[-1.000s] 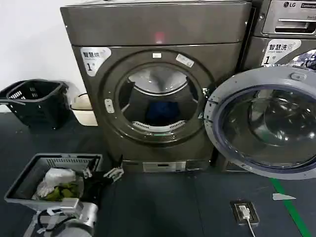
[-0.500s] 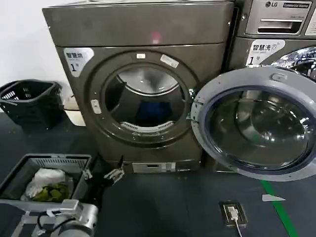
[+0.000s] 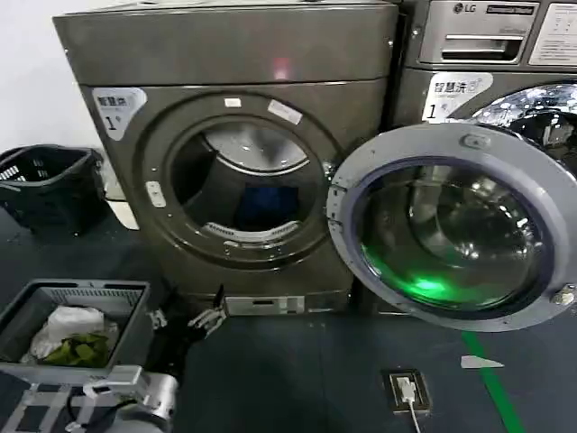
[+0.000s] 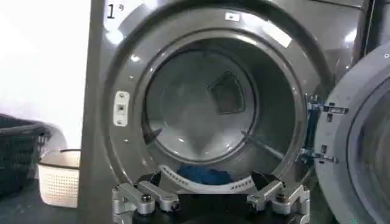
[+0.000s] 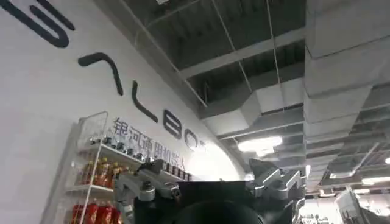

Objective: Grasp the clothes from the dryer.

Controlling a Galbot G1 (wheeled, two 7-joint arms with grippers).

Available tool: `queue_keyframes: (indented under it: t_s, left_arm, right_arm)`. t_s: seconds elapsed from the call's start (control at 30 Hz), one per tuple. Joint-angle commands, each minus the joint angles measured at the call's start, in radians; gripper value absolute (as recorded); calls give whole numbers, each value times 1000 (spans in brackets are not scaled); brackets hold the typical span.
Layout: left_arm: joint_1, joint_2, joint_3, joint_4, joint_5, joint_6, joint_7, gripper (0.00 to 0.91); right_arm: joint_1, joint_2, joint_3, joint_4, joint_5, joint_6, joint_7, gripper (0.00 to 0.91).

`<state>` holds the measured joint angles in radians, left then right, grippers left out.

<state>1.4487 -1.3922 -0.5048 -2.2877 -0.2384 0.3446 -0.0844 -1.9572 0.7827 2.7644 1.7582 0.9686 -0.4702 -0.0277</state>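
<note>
Two machines stand ahead of me in the head view: the dryer (image 3: 225, 153), brown-grey w/ a "1" sticker, and a silver LG machine (image 3: 487, 63) beside it. Dryer door (image 3: 451, 230) is swung fully open. My left gripper (image 3: 185, 322) sits low on the floor side, below and in front of the porthole, jaws spread wide w/ nothing between them. A grey bin (image 3: 77, 316) w/ white and yellow-green fabric sits just beside it. The clothes (image 3: 268, 203), a dark blue bundle, lie inside the drum, well beyond my jaws.

Left wrist view: left gripper fingertips (image 4: 144, 199) apart, empty; blue clothes (image 4: 204, 175) lie at the drum's front lip, well beyond the jaws.

Right wrist view: my right gripper (image 5: 210, 192) points up toward ceiling ducts (image 5: 286, 91), jaws wide, empty.
</note>
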Motion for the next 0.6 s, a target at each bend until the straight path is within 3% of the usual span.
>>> queue_keyframes:
  t_s: [0.03,0.6]
  left_arm:
    - [1,2,-1,0,-2,1,0,907]
    - [-4,13,-33,-2,-6,-3,2,907]
  right_arm:
    - [1,1,0,-1,0,-1,1,907]
    - [6,5,-24,10,4,107,-50,907]
